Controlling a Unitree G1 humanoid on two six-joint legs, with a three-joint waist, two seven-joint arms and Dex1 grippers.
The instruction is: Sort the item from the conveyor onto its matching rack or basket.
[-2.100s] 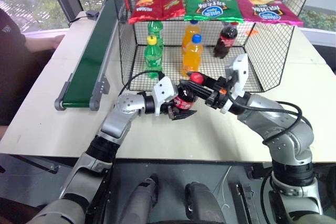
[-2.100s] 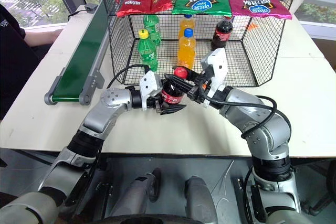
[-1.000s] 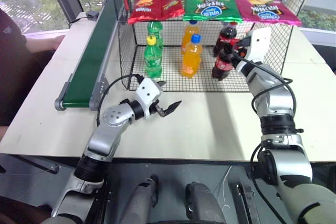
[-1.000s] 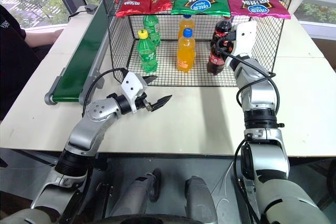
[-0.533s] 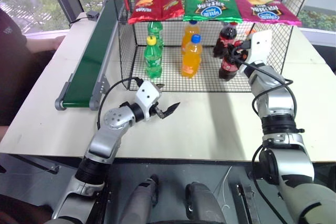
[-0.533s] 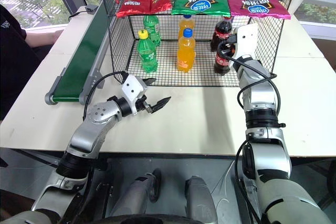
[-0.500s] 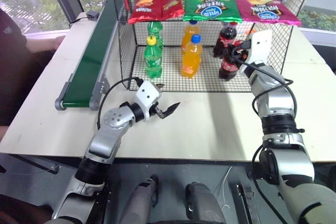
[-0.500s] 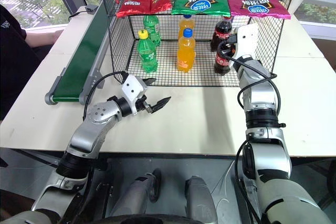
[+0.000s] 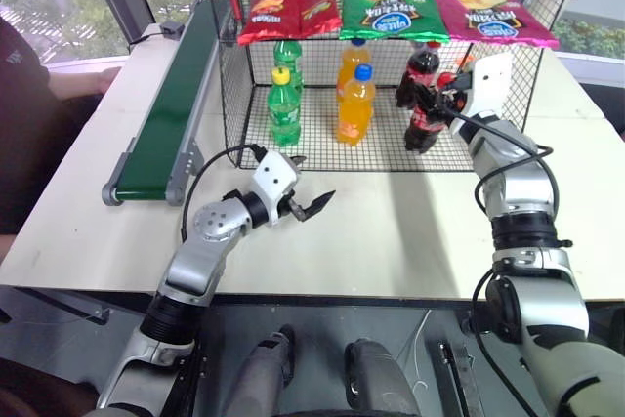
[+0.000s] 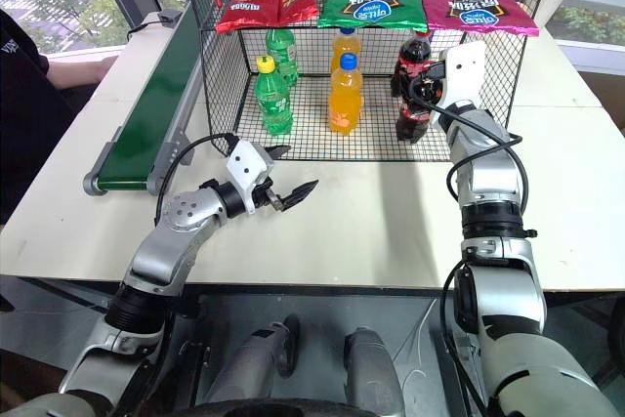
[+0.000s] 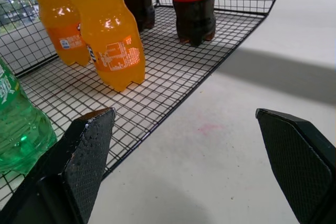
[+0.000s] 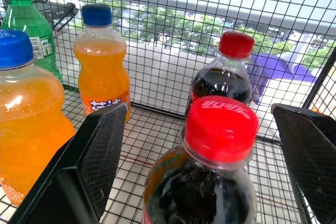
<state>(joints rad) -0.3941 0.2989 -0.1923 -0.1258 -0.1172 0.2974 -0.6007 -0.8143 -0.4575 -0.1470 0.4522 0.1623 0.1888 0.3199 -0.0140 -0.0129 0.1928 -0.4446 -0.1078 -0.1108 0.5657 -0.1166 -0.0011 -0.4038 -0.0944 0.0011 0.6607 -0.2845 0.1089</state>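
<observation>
The cola bottle was seen upright on the floor of the wire basket, at its front right, just before a second cola bottle. The right gripper was spread wide around it; the left gripper was held wide over the bench, in front of the basket.

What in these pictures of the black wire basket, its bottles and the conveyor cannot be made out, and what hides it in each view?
- Near small plastic cola bottle, head views: its right side is covered by the right gripper.
- Same bottle, right wrist view: its base is cut off by the edge.
- Rear green soda bottle, left eye view: its lower part is hidden behind the front green bottle.
- Long dark-green conveyor belt: its far end is masked by the black wire basket.
</observation>
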